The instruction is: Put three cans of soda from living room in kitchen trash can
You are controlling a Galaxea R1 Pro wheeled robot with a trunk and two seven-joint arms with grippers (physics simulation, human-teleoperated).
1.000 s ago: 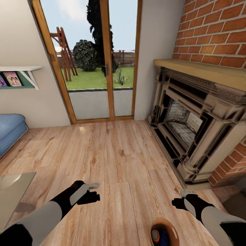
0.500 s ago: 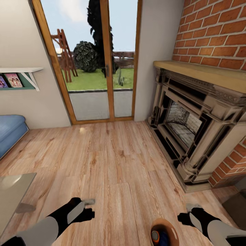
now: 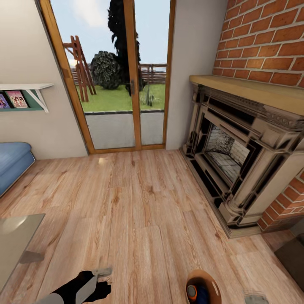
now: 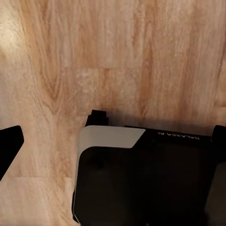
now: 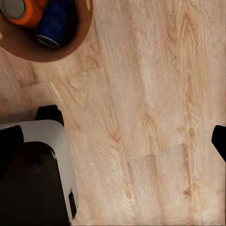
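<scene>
Left gripper (image 3: 103, 273) sits low at the near edge of my head view, black wrist and pale forearm panel trailing back from it, one grey fingertip showing over the wood-plank floor (image 3: 139, 198); I cannot tell whether its jaws are parted or closed. Through the left wrist camera I see bare planks and the robot's dark base (image 4: 146, 179) with its white corner panel, nothing held that I can make out. Right gripper (image 3: 256, 299) shows as a sliver of grey at the bottom edge of the head view; its jaw state I cannot tell either. Between the two grippers, nearer the right one, stands the trash can (image 3: 203, 276), brown inside, close against the robot. In it lie an orange soda can (image 3: 192, 291) and a dark blue soda can (image 3: 202, 294), touching side by side. The right wrist camera looks down on the same bin (image 5: 28, 47) with the orange can (image 5: 21, 12) and blue can (image 5: 55, 23) in it. Well ahead of both grippers: glass doors (image 3: 122, 76) in wood frames, brick fireplace (image 3: 240, 152) off the right side, blue sofa (image 3: 12, 162) and a glass table corner (image 3: 17, 236) off the left.
</scene>
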